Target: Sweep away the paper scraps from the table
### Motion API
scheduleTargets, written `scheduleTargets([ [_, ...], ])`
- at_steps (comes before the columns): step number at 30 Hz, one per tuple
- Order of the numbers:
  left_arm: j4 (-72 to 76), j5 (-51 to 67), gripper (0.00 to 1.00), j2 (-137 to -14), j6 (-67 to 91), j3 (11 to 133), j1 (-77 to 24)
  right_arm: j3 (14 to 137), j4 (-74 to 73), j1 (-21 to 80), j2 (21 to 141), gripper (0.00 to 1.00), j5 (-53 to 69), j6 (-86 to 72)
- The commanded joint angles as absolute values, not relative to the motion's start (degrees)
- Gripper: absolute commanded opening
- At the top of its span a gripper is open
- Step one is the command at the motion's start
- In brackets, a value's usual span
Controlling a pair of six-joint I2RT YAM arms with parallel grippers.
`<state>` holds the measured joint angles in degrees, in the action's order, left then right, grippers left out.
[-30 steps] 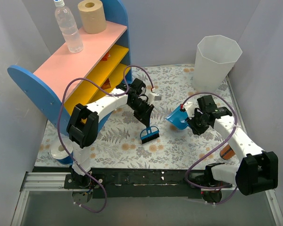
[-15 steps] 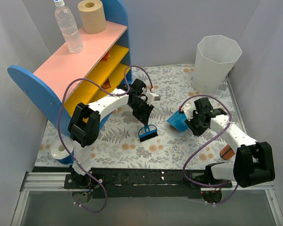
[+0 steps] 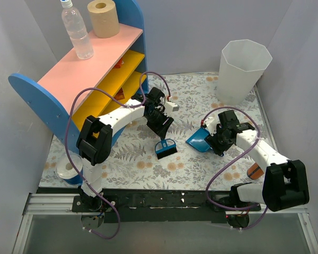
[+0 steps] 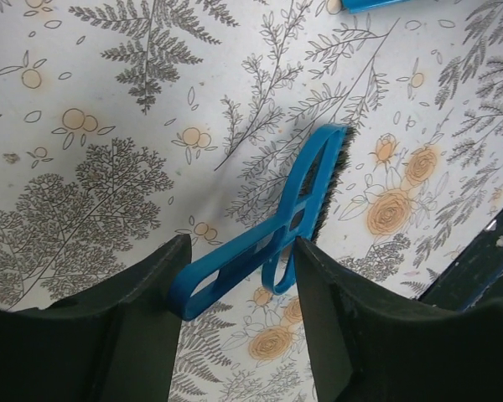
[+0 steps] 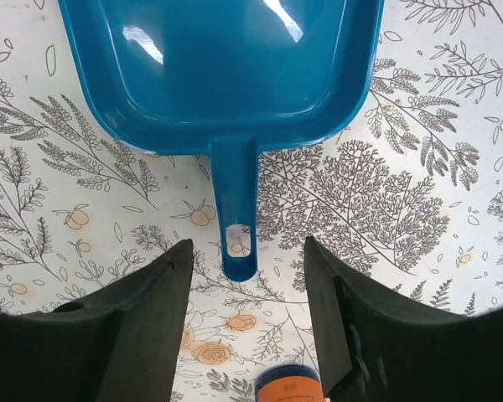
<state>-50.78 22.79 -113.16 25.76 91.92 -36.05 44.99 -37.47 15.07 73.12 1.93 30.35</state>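
Left hand straddles the small blue plastic brush, and right hand straddles the blue plastic dustpan at its 3 o'clock. Both are open. No paper scraps show on the floral-cloth counter. Lift straight up, snagging neither handle.

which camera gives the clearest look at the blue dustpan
The right wrist view: the dustpan fills the frame, its tray and handle sharp. The top external view shows it small; the left wrist view catches only a blue sliver at the top edge.
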Motion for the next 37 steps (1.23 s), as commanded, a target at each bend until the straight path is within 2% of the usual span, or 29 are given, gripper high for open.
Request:
scheduleTargets([
  [1,-49.83,19.08,0.54,-112.15,25.40,94.65,-35.68,45.70,-36.74,15.12,71.28,0.64,3.25,30.41],
  [2,-49.83,18.38,0.61,-112.06,25.23,95.01,-35.68,46.14,-36.74,15.12,71.02,0.64,3.16,30.41],
  [3,-49.92,17.76,0.63,-111.97,24.96,95.53,-35.60,46.40,-36.91,15.12,71.02,0.65,2.99,30.32],
  [8,-51.85,14.50,0.66,-111.71,23.21,100.97,-35.60,51.41,-38.50,15.12,69.88,0.70,3.52,29.54],
  [12,-53.96,14.24,0.72,-111.27,22.06,105.11,-35.60,55.89,-37.62,15.12,69.61,0.73,-2.00,24.00],
  [14,-55.80,14.15,0.98,-111.53,22.15,108.35,-35.60,56.95,-36.13,15.12,69.26,0.75,-4.12,20.32],
  [18,-58.62,14.85,0.98,-111.71,23.02,113.36,-35.60,62.47,-35.33,15.03,69.61,0.77,-10.87,14.34],
  [26,-60.12,15.74,0.98,-111.62,29.35,120.49,-35.60,83.38,-40.87,15.12,75.66,0.84,-17.66,9.23],
  [37,-56.95,12.13,0.98,-109.69,31.55,121.73,-35.51,92.10,-38.06,15.03,79.10,0.85,-17.49,8.09],
])
